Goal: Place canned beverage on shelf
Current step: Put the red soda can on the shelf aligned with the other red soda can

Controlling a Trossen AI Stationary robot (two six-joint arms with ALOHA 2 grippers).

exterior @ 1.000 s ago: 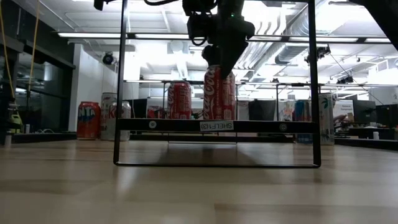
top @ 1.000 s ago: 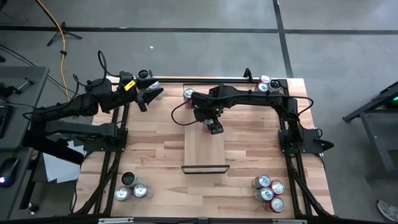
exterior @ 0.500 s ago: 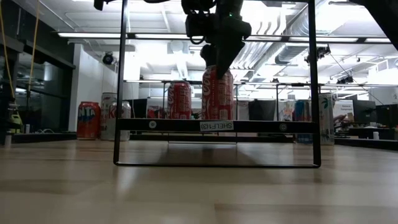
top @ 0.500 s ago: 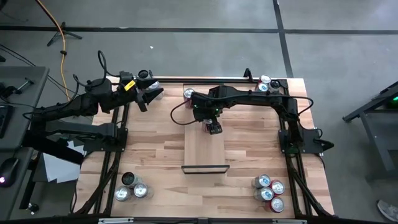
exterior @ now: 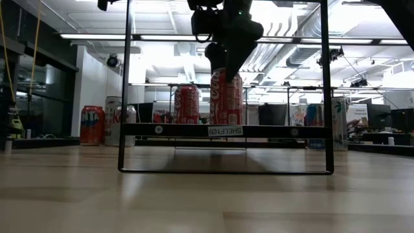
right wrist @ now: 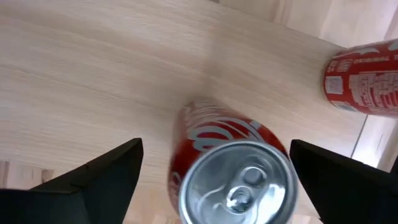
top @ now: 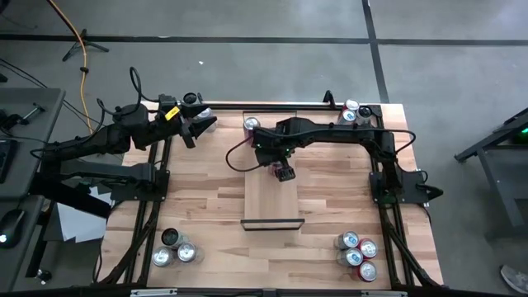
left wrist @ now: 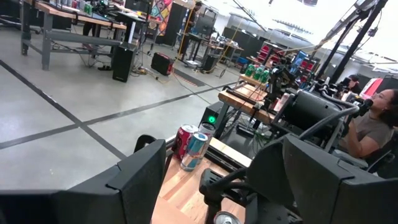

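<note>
Coca-Cola can [exterior: 226, 97], red with white script, stands upright on the shelf [top: 273, 196] near its far end, the board's near half bare. A plate on the shelf's front rail reads "SHELF". The right gripper [exterior: 222, 59] hangs directly above the can, jaws released, both fingers clear of it. The left gripper [top: 198, 128] waits at the table's far left edge, jaws parted.

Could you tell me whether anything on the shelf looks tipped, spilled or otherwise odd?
Nothing stands out: the red can stands upright on the shelf, and the right gripper is open above it.
</note>
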